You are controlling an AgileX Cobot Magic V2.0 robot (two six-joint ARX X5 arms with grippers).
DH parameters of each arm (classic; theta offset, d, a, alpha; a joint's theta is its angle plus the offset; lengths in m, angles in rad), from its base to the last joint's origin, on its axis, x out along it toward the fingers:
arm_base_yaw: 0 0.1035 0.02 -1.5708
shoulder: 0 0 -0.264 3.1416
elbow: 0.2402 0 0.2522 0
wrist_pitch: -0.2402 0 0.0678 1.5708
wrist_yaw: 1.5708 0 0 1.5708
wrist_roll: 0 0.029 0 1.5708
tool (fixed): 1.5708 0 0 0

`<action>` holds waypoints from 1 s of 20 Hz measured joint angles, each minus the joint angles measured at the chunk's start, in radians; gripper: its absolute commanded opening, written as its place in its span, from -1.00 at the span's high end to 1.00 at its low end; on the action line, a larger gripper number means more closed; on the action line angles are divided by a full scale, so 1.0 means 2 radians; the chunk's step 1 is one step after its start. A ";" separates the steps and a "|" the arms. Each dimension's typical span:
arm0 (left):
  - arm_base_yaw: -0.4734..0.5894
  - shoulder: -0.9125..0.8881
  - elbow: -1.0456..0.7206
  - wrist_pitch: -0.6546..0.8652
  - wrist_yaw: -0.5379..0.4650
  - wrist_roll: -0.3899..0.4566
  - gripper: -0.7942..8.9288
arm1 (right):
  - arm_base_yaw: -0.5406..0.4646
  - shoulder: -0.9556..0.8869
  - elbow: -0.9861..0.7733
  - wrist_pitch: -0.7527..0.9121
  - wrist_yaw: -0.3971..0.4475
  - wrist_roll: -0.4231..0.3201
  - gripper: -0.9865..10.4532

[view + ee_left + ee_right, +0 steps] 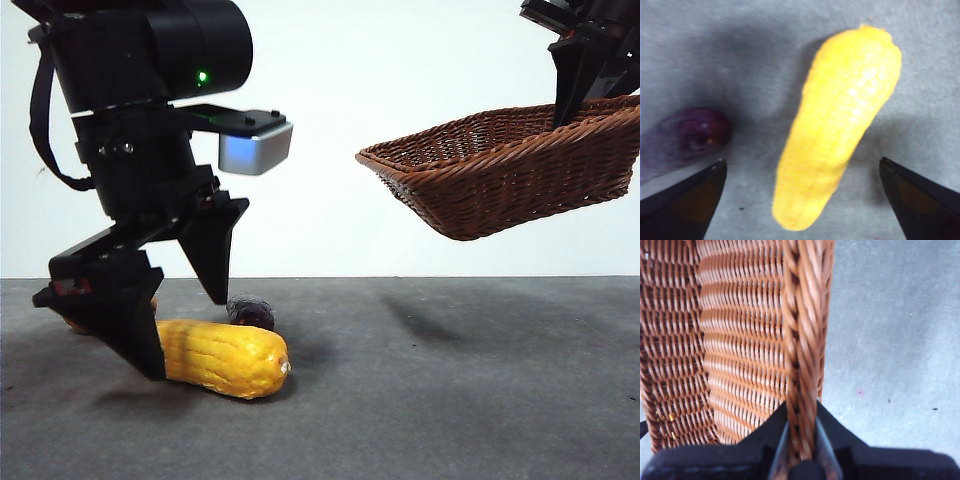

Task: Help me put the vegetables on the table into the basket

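My left gripper [800, 200] hangs low over the corn cob [222, 357], which lies on the counter [450, 400] between the spread fingers [685, 197], its long axis running straight away from the wrist rather than across the gap, so I judge closing should catch its sides. The fingers touch nothing, the dark eggplant [687, 134] sits just outside one of them, and an orange-brown bit behind the arm may be the potato, though I cannot tell. My right gripper [801, 450] is clamped on the braided rim of the basket [500, 175], holding it tilted in the air, well apart from the corn.
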 measured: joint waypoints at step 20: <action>0.000 0.023 0.039 0.002 -0.001 -0.019 0.85 | 0.000 0.000 0.000 0.007 0.000 0.000 0.86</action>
